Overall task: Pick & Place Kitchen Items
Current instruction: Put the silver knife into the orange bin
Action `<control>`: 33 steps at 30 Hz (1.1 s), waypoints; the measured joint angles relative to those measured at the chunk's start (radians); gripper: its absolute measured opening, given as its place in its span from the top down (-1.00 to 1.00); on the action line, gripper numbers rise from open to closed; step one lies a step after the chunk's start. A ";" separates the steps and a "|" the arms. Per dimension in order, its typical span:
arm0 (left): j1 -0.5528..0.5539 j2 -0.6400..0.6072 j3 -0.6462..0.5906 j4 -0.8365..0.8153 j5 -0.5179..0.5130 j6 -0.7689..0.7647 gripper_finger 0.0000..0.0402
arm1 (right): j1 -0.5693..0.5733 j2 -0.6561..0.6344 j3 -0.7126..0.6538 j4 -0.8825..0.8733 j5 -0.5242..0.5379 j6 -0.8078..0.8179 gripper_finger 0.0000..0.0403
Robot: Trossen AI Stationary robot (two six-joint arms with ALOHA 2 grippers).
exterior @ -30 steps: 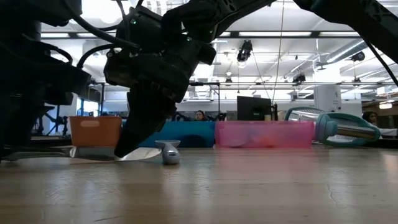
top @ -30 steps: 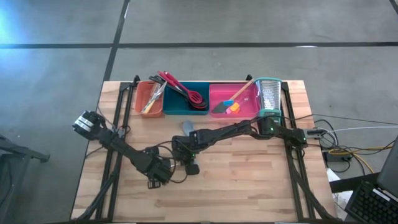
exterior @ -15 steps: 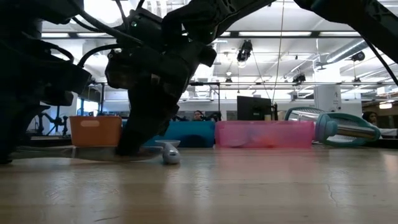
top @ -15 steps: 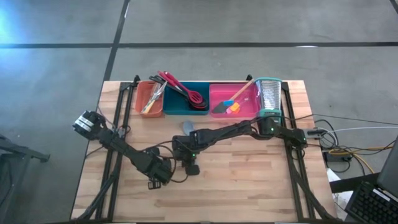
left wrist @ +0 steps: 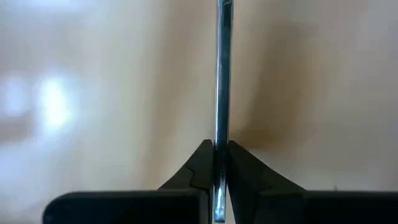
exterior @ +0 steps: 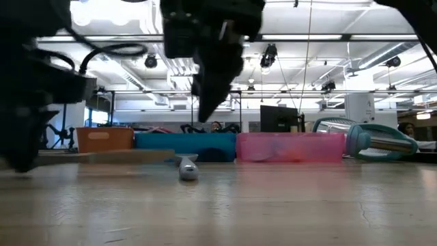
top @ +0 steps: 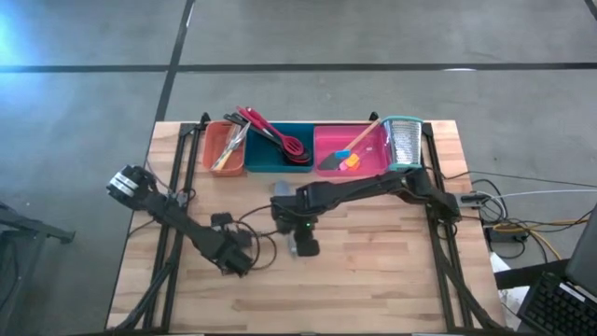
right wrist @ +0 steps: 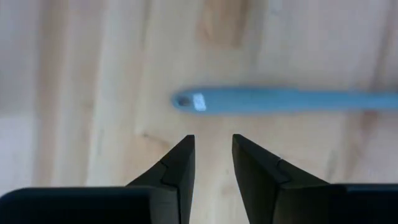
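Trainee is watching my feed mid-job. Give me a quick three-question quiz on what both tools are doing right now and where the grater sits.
1. True or false: the right tool is open, and the blue-grey handle lies on the table beyond it, untouched.
2. What is the left tool clamped on? A) a thin metal utensil seen edge-on; B) a red spoon; C) nothing.
3. Fill in: the box grater lies right beside the ___ tray.

Key: 1 true. 2 A. 3 pink, the pink tray being the one at that end of the row.
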 joint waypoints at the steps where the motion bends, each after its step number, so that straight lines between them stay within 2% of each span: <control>1: 0.001 -0.019 -0.014 -0.016 -0.037 -0.024 0.88 | 0.005 -0.014 -0.012 -0.014 0.031 0.007 0.50; 7: 0.002 -0.206 -0.107 -0.076 -0.230 -0.217 0.88 | 0.022 -0.090 -0.115 -0.011 0.127 0.059 0.64; 11: 0.022 -0.372 -0.152 -0.062 -0.387 -0.268 0.88 | 0.021 -0.137 -0.213 0.072 0.212 0.128 0.72; 17: 0.095 -0.581 -0.177 -0.099 -0.648 -0.216 0.88 | 0.018 -0.169 -0.348 0.197 0.294 0.205 0.79; 20: 0.175 -0.654 -0.183 -0.101 -0.715 -0.126 0.88 | 0.017 -0.170 -0.397 0.248 0.332 0.227 0.78; 24: 0.331 -0.710 -0.183 -0.101 -0.742 0.035 0.88 | 0.017 -0.170 -0.446 0.359 0.367 0.236 0.78; 28: 0.509 -0.733 -0.185 -0.079 -0.696 0.157 0.88 | 0.014 -0.170 -0.469 0.428 0.367 0.232 0.79; 33: 0.745 -0.730 -0.230 0.123 -0.521 0.417 0.88 | 0.013 -0.170 -0.468 0.439 0.386 0.227 0.78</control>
